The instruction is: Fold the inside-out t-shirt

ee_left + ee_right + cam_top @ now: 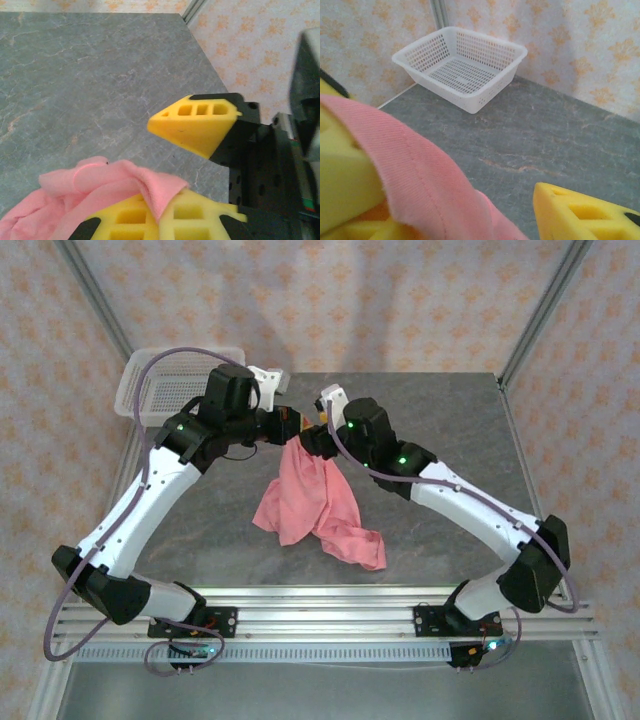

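The left pincer [160, 216] is clamped on the t-shirt [315, 505]: in its wrist view a fold of pink cloth is nipped between the two yellow pads [200, 217]. The right pincer [467, 202] stands with its jaws apart. Cloth lies draped over its finger at 9 o'clock of the wrist view and the finger at 5 o'clock is bare, so it grips nothing, although the draped finger is largely covered and its inner face cannot be checked. In the overhead view both pincers meet above the middle of the table [440, 430]. The t-shirt hangs from the left one in loose folds that widen downward, its lower end trailing toward 5 o'clock. The basket [165, 390] sits at the 10 o'clock corner, well apart from the work. The step in hand appears to be taking a second hold so that the garment can be spread before any fold. To do it well, hold the left pincer closed and level. Bring the right pincer onto an edge or seam just beside the left hold, not onto the folded middle, and close only when a single edge lies between both pads. Then draw the pincers apart toward 9 and 3 o'clock until the cloth hangs flat, and lower it without dragging. A bite on several layers would likely leave the garment twisted.
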`<action>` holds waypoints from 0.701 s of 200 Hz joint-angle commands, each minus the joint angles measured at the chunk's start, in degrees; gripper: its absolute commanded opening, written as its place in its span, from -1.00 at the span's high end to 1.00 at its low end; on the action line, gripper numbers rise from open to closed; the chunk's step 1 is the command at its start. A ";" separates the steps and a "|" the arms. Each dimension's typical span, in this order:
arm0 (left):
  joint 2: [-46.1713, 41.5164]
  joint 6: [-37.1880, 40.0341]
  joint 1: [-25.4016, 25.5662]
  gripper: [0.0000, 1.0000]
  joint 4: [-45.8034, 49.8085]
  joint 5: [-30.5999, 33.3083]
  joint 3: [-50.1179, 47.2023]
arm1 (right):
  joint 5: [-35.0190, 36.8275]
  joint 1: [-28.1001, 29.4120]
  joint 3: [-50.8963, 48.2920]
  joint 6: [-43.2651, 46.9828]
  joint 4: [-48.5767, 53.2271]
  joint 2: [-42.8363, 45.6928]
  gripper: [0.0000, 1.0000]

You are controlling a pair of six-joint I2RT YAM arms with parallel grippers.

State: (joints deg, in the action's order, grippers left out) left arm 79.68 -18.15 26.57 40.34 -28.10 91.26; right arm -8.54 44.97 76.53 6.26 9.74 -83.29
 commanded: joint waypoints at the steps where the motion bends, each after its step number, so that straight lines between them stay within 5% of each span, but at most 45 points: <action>1: -0.10 0.13 0.19 1.00 1.52 -1.16 1.19 | 1.24 -0.04 2.27 -6.39 5.10 -1.27 -0.10; 41: -0.65 0.72 0.20 1.00 2.20 -0.41 0.55 | -0.99 -5.83 -3.06 -16.67 9.94 1.27 0.09; 103: -1.54 0.50 0.22 1.00 2.05 -0.12 -1.34 | -27.59 -11.39 -7.29 -17.65 16.10 3.27 0.41; 118: -1.78 0.16 0.20 1.00 1.47 -0.03 -2.00 | -32.74 -11.39 -7.98 -18.24 14.01 4.70 0.35; 140: -1.78 -0.39 0.24 1.00 0.55 -0.02 -2.80 | -31.41 -10.60 -7.60 -14.99 10.54 7.30 -0.03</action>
State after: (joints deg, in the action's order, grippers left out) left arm 79.64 -18.04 26.61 41.78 -28.12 89.65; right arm -34.83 33.50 68.95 -11.27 24.03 -80.64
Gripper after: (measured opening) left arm 0.039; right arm 0.445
